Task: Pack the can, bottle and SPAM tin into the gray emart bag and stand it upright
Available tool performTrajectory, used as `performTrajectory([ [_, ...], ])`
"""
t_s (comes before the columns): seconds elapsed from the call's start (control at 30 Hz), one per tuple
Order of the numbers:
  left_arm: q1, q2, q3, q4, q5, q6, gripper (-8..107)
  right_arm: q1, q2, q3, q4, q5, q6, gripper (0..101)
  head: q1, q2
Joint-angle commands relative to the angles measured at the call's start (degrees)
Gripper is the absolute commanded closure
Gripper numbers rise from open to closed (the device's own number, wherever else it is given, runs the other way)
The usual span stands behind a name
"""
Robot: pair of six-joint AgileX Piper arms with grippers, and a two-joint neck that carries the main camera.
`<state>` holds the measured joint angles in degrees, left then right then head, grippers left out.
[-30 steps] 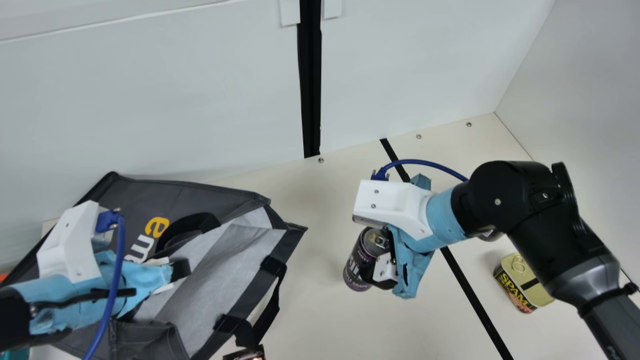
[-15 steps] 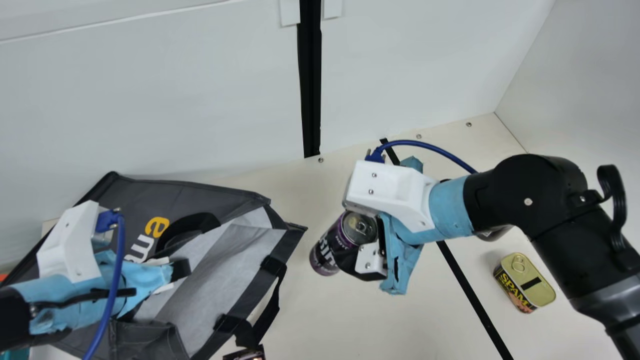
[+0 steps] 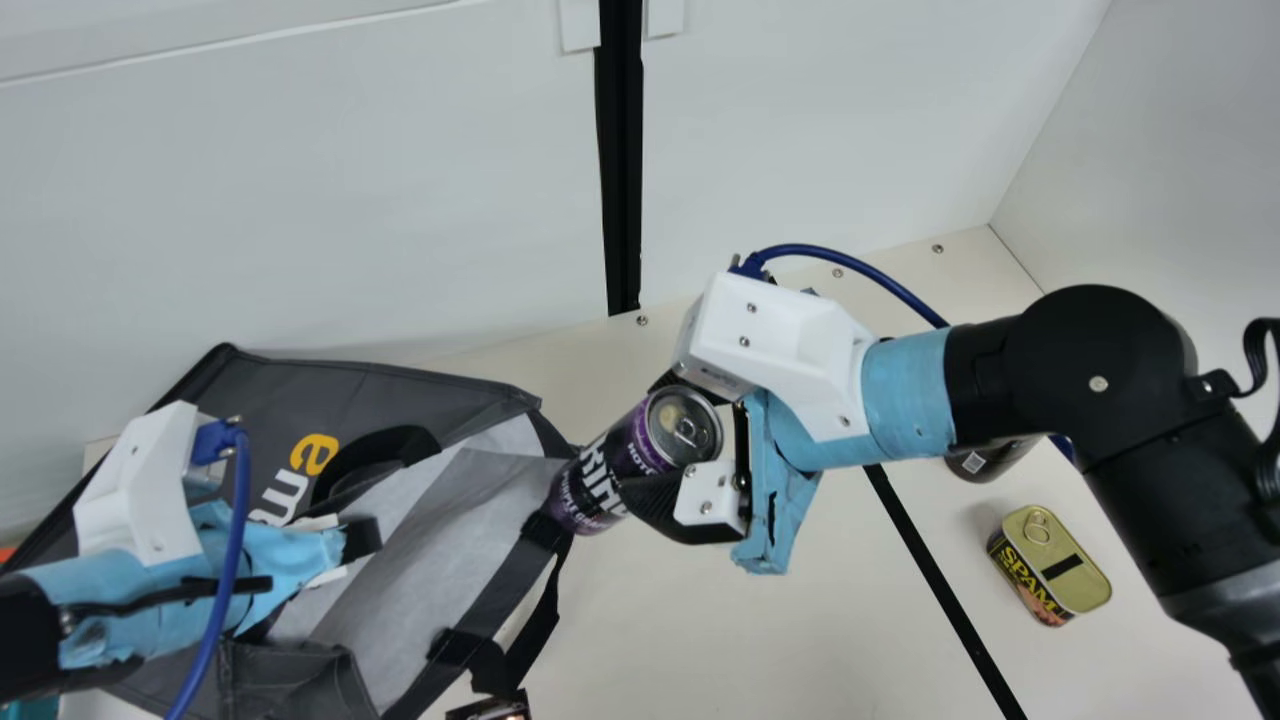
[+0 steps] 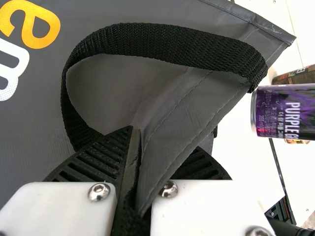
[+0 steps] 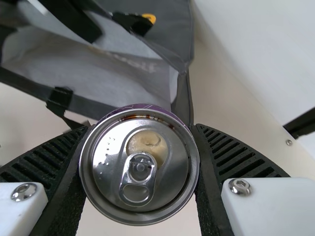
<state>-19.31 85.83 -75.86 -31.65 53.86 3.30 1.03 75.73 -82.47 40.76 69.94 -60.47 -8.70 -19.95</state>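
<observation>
Right fingers (image 3: 654, 503) partly hide can (image 3: 608, 472).

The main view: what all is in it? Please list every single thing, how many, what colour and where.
Bag: 1, gray with black handles, lying at left
Can: 1, purple and black, held tilted by the bag's mouth
SPAM tin: 1, gold top, dark side, on the table at right
Bottle: probably 1, dark, mostly hidden behind the right arm
Unclear items: 3; dark, bottom edge; teal, bottom-left corner; orange, left edge
Table: 1, cream
Walls: at least 2, pale, back and right
Strips: 2, black, back wall and table
Cables: 2, blue, at the wrists
Arms: 2, mostly black, left and right
Grippers: 2, black-fingered; left on the bag, right on the can
</observation>
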Motion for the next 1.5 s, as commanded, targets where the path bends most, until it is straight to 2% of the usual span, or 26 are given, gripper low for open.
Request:
performTrajectory([
  [0.0, 0.0, 0.0, 0.0, 0.0, 0.0, 0.0, 107, 0.18, 0.01, -0.12, 1.67, -0.04, 0.07, 101, -1.3, -0.05],
  [0.27, 0.0, 0.0, 0.0, 0.0, 0.0, 0.0, 107, 0.79, 0.19, -0.18, 5.66, -0.09, -0.14, 101, -1.3, -0.05],
  [0.33, 0.0, 0.0, 0.0, 0.0, 0.0, 0.0, 107, 1.64, 0.34, 0.4, 6.13, -1.11, -0.14, 101, -1.3, -0.05],
  [0.93, 0.0, 0.0, 0.0, 0.0, 0.0, 0.0, 107, 10.79, 3.53, 5.26, 8.14, -13.33, -0.58, 101, -1.3, -0.05],
  [1.47, 0.0, 0.0, 0.0, 0.0, 0.0, 0.0, 107, 16.44, 10.17, 9.03, 12.41, -24.19, -7.61, 101, -1.3, -0.05],
])
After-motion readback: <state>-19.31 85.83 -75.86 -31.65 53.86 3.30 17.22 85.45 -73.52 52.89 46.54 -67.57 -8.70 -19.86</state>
